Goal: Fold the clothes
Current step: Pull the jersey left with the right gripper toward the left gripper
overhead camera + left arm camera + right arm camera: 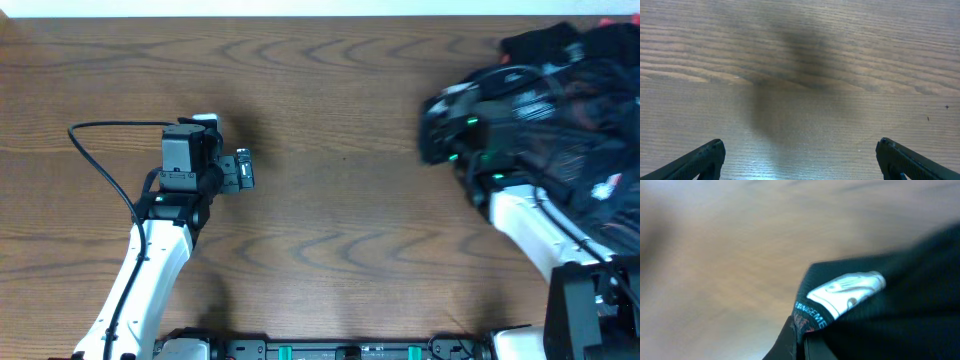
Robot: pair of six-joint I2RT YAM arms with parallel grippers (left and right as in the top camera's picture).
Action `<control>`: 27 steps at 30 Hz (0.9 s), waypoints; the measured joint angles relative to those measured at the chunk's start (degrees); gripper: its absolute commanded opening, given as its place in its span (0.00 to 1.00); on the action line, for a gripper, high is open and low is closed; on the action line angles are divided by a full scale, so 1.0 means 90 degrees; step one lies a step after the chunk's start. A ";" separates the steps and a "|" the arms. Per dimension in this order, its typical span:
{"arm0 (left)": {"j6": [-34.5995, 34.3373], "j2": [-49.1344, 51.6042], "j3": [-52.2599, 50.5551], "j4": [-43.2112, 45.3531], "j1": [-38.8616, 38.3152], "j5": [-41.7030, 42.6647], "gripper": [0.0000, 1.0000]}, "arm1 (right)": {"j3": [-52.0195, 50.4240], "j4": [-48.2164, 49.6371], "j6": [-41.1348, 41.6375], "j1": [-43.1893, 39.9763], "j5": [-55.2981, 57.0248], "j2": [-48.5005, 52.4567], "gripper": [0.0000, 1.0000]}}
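Firmly together on the clothes (890, 320), right fingers (787, 347); left fingers (700, 162) apart, well away.

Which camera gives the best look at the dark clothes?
The overhead view: it shows most of the heap of clothes, though the right arm covers part. The right wrist view shows only a blurred dark fold with a white label. The left wrist view shows none of them.

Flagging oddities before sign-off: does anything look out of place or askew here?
Nothing looks damaged. The clothes lie in a crumpled heap at the far right corner of the table, running off frame, none spread flat. The right gripper pinches a fold by a white label; the left gripper hangs open over bare wood.
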 measured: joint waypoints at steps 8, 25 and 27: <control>0.0000 0.0000 0.0000 -0.0002 0.0000 0.0053 0.98 | 0.0015 -0.0415 -0.0503 0.2016 -0.1511 0.0000 0.13; 0.0000 0.0000 0.0000 0.0243 -0.0044 0.0848 0.98 | 0.0017 -0.1076 0.0087 0.0566 0.0962 -0.0945 0.87; -0.0002 0.0024 0.0000 0.0306 -0.0148 0.0916 0.98 | 0.0032 -0.1392 0.0274 0.0029 0.1348 -0.1292 0.88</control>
